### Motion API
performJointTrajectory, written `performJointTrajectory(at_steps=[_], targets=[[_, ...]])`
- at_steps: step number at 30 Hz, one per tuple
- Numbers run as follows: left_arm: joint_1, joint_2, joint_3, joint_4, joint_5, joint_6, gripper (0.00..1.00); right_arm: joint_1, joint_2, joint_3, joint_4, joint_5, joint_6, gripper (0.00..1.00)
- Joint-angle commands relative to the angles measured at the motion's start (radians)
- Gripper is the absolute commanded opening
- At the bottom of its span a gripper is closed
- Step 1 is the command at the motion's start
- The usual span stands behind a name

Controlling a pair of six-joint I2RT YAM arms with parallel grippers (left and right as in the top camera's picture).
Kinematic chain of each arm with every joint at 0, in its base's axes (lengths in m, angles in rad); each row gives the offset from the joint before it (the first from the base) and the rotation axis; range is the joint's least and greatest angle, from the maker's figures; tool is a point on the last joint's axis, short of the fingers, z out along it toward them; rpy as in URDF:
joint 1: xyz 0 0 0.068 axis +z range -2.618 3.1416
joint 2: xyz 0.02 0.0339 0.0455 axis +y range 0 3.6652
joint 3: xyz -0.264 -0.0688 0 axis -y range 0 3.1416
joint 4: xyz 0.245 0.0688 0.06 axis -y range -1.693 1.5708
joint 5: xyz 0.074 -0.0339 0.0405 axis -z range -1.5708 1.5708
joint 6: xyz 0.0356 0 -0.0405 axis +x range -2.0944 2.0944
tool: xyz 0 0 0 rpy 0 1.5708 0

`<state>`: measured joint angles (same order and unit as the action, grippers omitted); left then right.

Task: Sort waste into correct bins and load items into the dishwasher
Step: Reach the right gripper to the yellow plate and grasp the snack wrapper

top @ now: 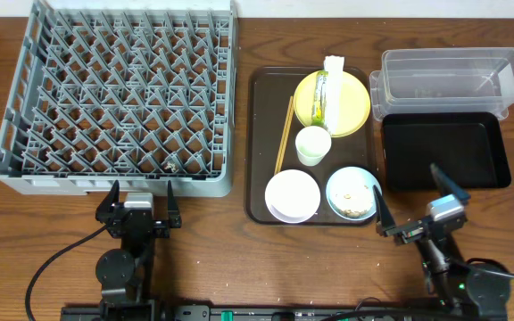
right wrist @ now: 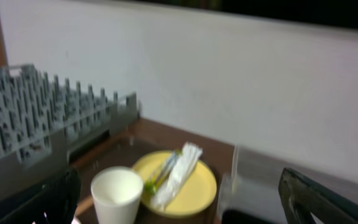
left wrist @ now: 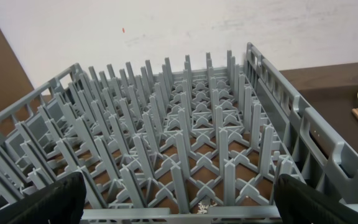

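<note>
- Landmark: brown serving tray [top: 261, 134], mid-surface, long axis running near-far from the robot.
- Dish rack [top: 105, 181]: left of the tray, just beside it, sides square to the tray's edges, pegs upright.
- Chopsticks [top: 284, 134]: on the tray along its left side, lying together. Long axis is near-far, with the far ends leaning slightly right toward the plate.
- Yellow plate [top: 353, 105]: far-right part of the tray, lying flat.
- Green-and-yellow wrapper [top: 320, 98]: on the plate, long axis near-far.
- White paper strip [top: 335, 89]: just right of the wrapper and parallel to it. Its far end reaches past the plate's far rim.
- White cup [top: 312, 144]: upright, mouth up, tray centre, at the plate's near rim.
- White bowl [top: 293, 194]: tray's near-left corner, mouth up.
- Light blue bowl [top: 332, 190]: tray's near-right corner, mouth up, with rice scraps [top: 355, 203] inside.
- Clear tub [top: 449, 55]: right of the tray at the far end, long axis left-right.
- Black tray [top: 444, 152]: right of the tray, on the tub's near side and butted against it, long axis left-right.
- Left tool [top: 143, 189]: left of the tray, at the rack's near wall and facing the rack. Jaws spread wide, gripping nothing.
- Right tool [top: 409, 182]: right of the tray's near-right corner, angled toward the far left. Jaws spread wide, gripping nothing.
</note>
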<state>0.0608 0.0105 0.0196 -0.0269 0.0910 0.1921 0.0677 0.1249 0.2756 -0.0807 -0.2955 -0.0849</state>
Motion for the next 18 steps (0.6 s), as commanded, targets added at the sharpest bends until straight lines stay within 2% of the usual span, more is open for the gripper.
performJointTrajectory(at_steps=[1,10,18], targets=[[-0.004,-0.006,-0.016,-0.035,0.010,0.013,0.98,0.008,0.111,0.131,-0.026,-0.027,-0.015,0.99],[-0.004,-0.006,-0.016,-0.035,0.010,0.013,0.98,0.008,0.515,0.518,-0.138,-0.158,-0.018,0.99],[-0.004,-0.006,-0.016,-0.035,0.010,0.013,0.98,0.019,0.974,0.984,-0.407,-0.195,-0.023,0.99]])
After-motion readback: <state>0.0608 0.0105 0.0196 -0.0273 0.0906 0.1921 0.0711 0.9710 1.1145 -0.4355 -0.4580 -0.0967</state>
